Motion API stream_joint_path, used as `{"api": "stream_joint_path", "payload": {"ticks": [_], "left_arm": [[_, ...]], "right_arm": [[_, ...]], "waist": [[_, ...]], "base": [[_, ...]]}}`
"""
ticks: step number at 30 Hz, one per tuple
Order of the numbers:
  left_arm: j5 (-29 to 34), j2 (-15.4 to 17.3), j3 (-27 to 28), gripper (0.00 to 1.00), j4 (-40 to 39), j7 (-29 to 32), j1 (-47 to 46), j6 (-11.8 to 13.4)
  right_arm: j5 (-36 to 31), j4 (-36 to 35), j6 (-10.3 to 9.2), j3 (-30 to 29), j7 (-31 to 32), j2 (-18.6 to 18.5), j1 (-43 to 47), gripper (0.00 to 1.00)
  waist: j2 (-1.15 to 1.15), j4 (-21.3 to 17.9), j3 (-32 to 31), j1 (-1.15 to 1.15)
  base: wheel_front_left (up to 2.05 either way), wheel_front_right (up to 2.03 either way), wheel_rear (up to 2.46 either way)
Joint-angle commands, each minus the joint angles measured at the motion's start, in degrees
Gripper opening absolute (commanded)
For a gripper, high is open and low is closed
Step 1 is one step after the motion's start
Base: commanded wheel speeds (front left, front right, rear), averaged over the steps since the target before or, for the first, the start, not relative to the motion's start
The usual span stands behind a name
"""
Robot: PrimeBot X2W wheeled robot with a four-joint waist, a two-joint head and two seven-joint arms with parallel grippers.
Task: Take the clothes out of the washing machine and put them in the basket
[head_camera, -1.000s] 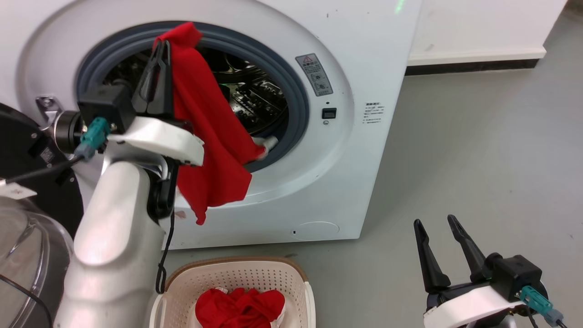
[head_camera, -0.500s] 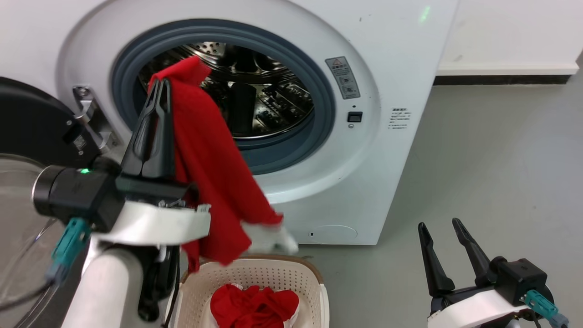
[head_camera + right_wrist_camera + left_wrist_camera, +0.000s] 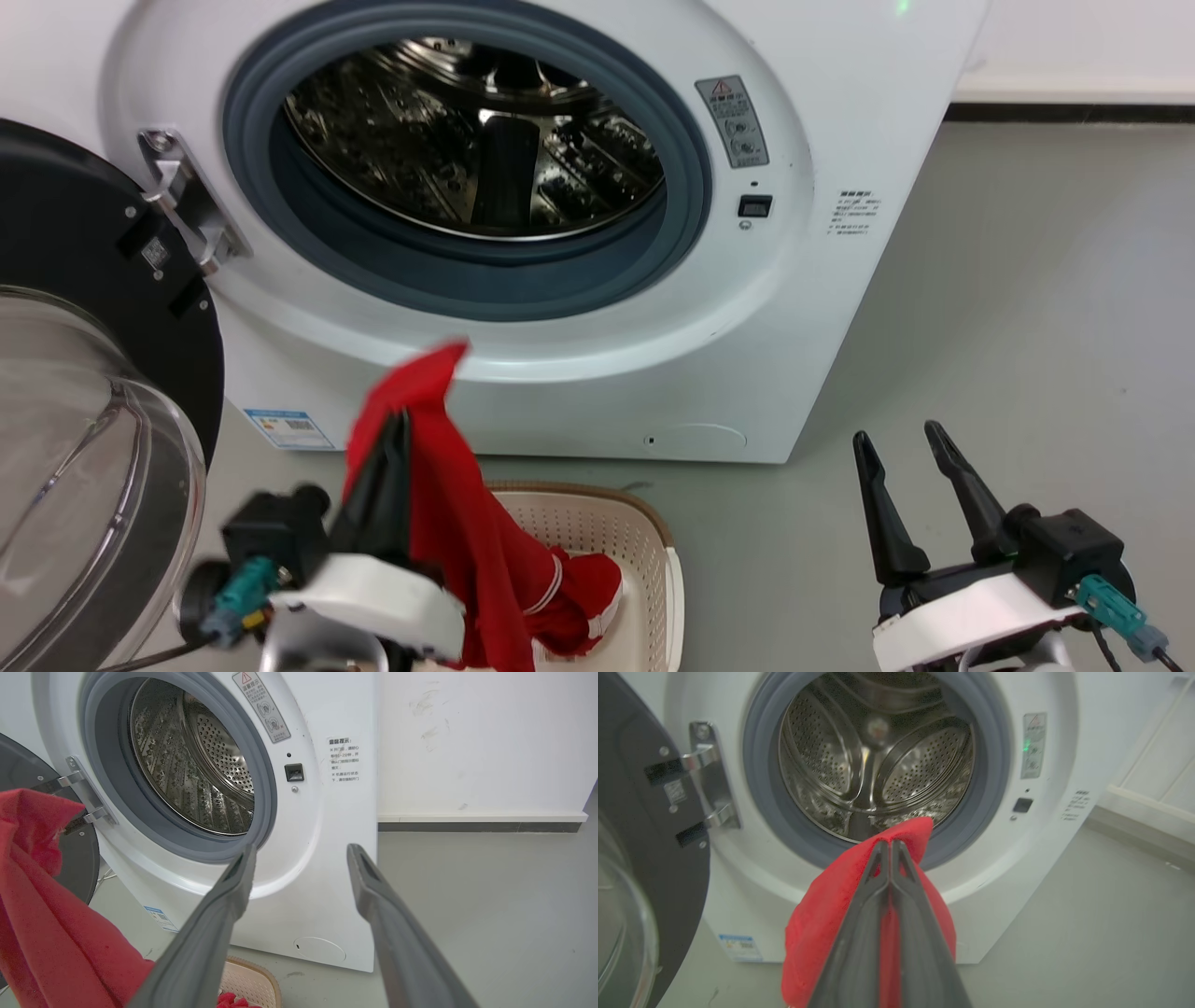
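Observation:
My left gripper (image 3: 401, 422) is shut on a red garment of the clothes (image 3: 467, 532), which hangs down into the basket (image 3: 616, 523) at the lower middle of the head view. In the left wrist view the closed fingers pinch the red cloth (image 3: 822, 914) in front of the washing machine (image 3: 1017, 868). The washing machine (image 3: 822, 308) stands open, its steel drum (image 3: 485, 149) showing no clothes. More red fabric with white stripes (image 3: 583, 588) lies in the basket. My right gripper (image 3: 896, 443) is open and holds nothing, at the lower right over the floor.
The round glass door (image 3: 84, 439) hangs open at the left, close to my left arm. Grey floor (image 3: 1027, 327) spreads to the right of the machine. A white wall with a dark skirting (image 3: 467, 826) runs behind.
My left gripper has come down and back from the drum opening with the red garment, whose lower end now rests in the basket. The head camera has shifted. The right gripper stays put.

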Motion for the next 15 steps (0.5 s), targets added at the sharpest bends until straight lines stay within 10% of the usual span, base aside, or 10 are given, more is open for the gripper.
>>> {"api": "stream_joint_path", "payload": {"ticks": [1, 15], "left_arm": [[-0.94, -0.63, -0.3, 0.0, 3.08, -0.86, 1.38, -0.38], [-5.43, -5.9, -1.77, 0.0, 45.68, -10.55, -6.62, -5.23]], "right_arm": [[-0.45, -0.23, -0.03, 0.13, -0.14, 0.01, -1.17, 1.0], [-1.81, -1.56, -0.03, 1.21, 0.24, 0.0, -6.09, 1.0]], "waist": [[0.0, -0.1, 1.4, 0.0], [0.0, -1.0, 11.94, 0.0]], "base": [[0.0, 0.0, 0.0], [0.0, 0.0, 0.0]]}}
